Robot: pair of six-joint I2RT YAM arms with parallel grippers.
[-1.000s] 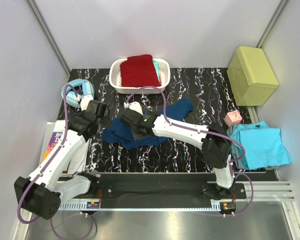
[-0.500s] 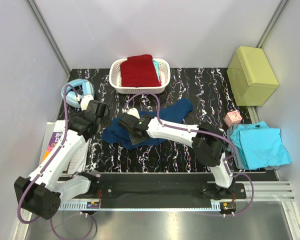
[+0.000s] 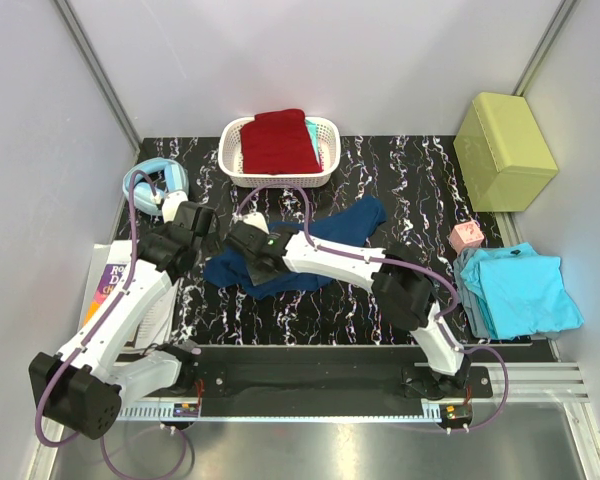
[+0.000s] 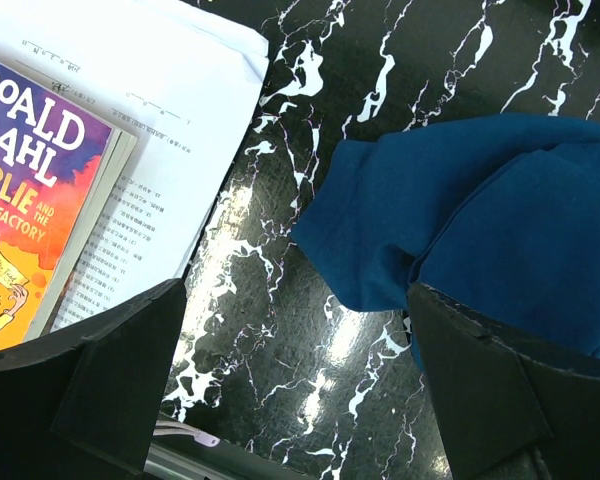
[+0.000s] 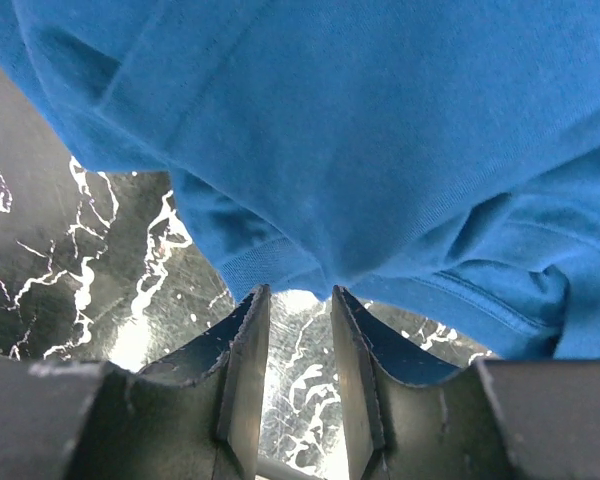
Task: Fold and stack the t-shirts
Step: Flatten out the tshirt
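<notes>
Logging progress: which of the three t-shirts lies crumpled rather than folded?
The navy blue t-shirt mid-table, at the right gripper. The dark red t-shirt sits folded in the white basket; the turquoise t-shirt lies folded at the far right.

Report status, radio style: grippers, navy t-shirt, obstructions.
Left gripper open, empty, beside crumpled navy t-shirt. Right gripper nearly shut at shirt's edge, grasp unclear. Roald Dahl book and papers apart from shirt.

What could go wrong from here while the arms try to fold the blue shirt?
1. The right gripper sits at the very hem of the blue shirt, so a pinch may catch too little cloth and slip.
2. The open left gripper hovers between the shirt's corner and the papers under the book; it might snag paper instead.
</notes>
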